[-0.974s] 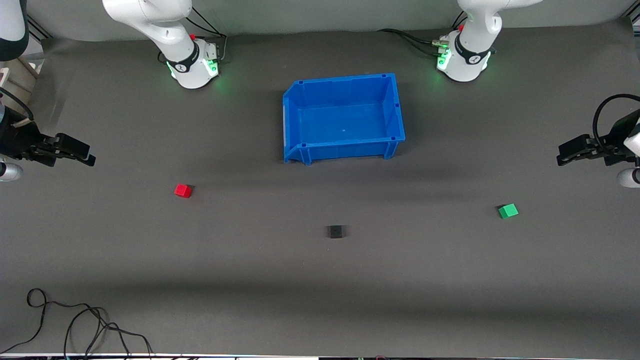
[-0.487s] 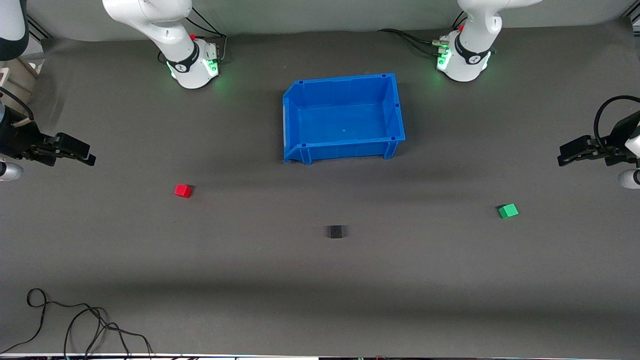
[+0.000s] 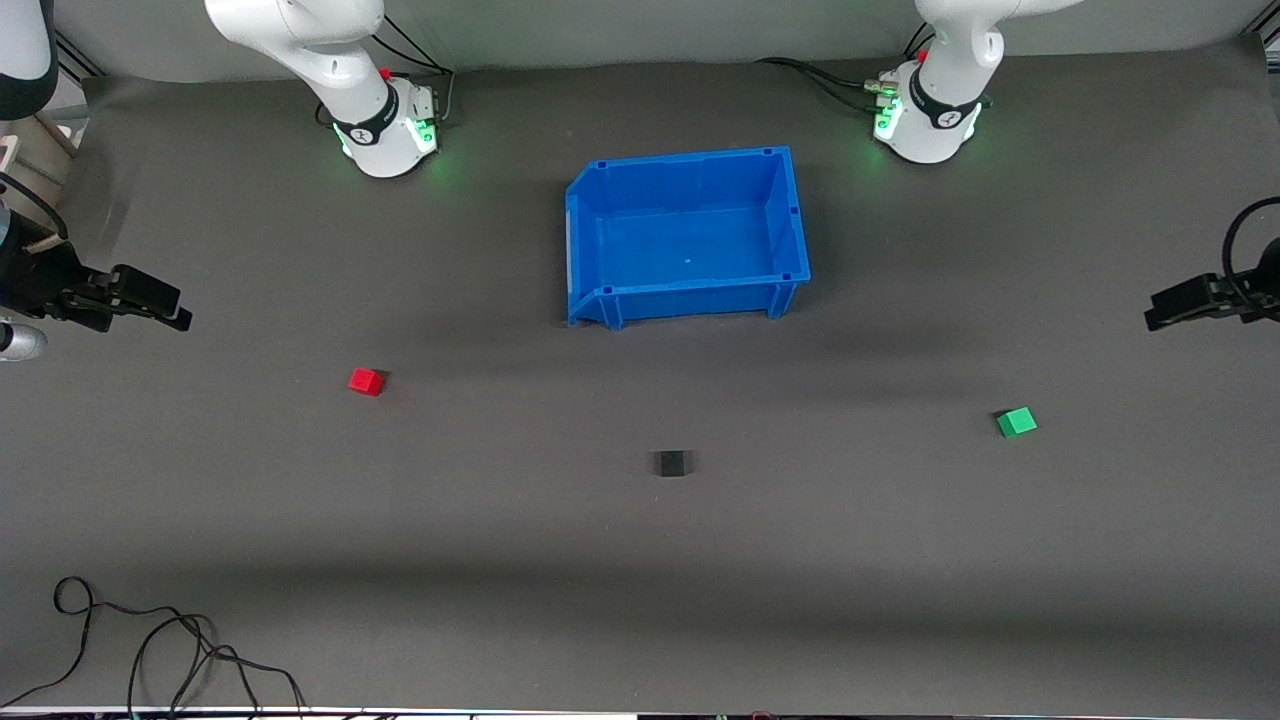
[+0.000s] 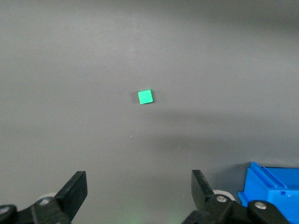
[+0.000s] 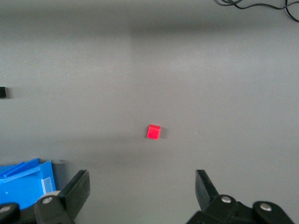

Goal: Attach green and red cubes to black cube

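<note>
The red cube lies on the grey mat toward the right arm's end. The green cube lies toward the left arm's end. Between them, nearer the front camera, sits the black cube. My right gripper hangs open and empty above the mat at the right arm's end, apart from the red cube. My left gripper hangs open and empty at the left arm's end, apart from the green cube.
An empty blue bin stands mid-table, farther from the front camera than the cubes. A black cable loops on the mat near the front edge at the right arm's end. The arm bases stand along the back.
My left gripper has drawn back toward the left arm's end of the table, partly leaving the front view. The right gripper and the cubes have stayed put.
</note>
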Tool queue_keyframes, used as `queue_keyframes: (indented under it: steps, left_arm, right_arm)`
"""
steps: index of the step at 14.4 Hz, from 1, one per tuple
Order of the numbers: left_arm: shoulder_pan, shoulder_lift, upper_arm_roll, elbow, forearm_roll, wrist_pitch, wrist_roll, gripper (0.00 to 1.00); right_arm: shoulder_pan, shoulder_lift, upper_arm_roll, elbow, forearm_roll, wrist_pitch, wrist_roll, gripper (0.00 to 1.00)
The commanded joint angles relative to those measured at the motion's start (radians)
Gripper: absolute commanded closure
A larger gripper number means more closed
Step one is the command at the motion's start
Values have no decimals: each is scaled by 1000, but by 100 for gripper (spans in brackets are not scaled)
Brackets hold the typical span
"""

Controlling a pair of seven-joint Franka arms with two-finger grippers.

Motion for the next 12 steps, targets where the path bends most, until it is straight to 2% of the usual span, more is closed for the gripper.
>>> queue_keyframes:
  steps: [1,5,8,10,12]
  left_arm:
    - [-8,11,-5,-78,59,53,-72,0]
    - [-1,54,-5,-262,58,283,-200,1]
    - [0,100,-5,-291,51,349,-378,1]
    - [-2,134,-5,-348,62,448,-455,1]
    - [6,183,-5,-354,62,527,-486,2]
  right_arm:
    - [13,-22,3,-29,-16,2,-1,0]
    - [12,1,3,-37,-12,2,1,0]
    - [13,33,3,-98,-7,23,8,0]
    - [12,60,1,-143,-4,72,8,0]
    - [15,53,1,-237,-2,175,14,0]
